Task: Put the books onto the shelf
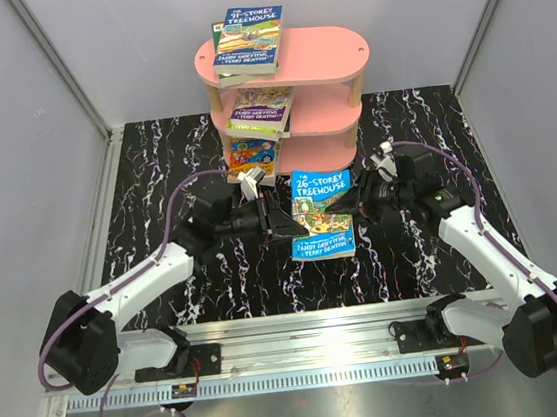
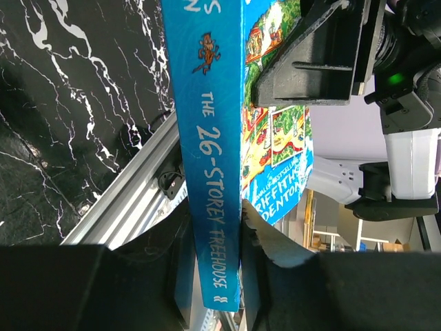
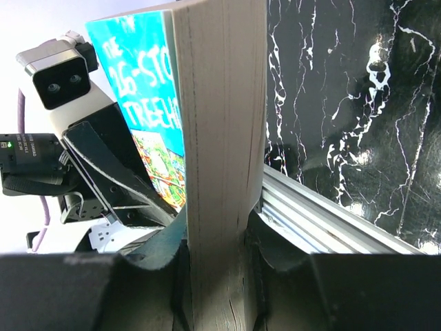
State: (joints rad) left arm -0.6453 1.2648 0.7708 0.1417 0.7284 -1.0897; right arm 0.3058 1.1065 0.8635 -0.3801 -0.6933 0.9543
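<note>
Holding blue book (image 1: pixel 321 214) over black table (image 1: pixel 153 162), at 6 o'clock from pink shelf (image 1: pixel 321 53), cover facing up. Clamped on spine edge by left gripper (image 2: pixel 215 258) from 9 o'clock, jaws pressing both covers. Clamped on page edge by right gripper (image 3: pixel 217 258) from 3 o'clock. Other books (image 1: pixel 249 41) lying on shelf boards.

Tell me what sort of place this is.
Probably a robot test booth, not a home: plain white walls box in a marbled black table, and two arms are bolted to a metal rail.
</note>
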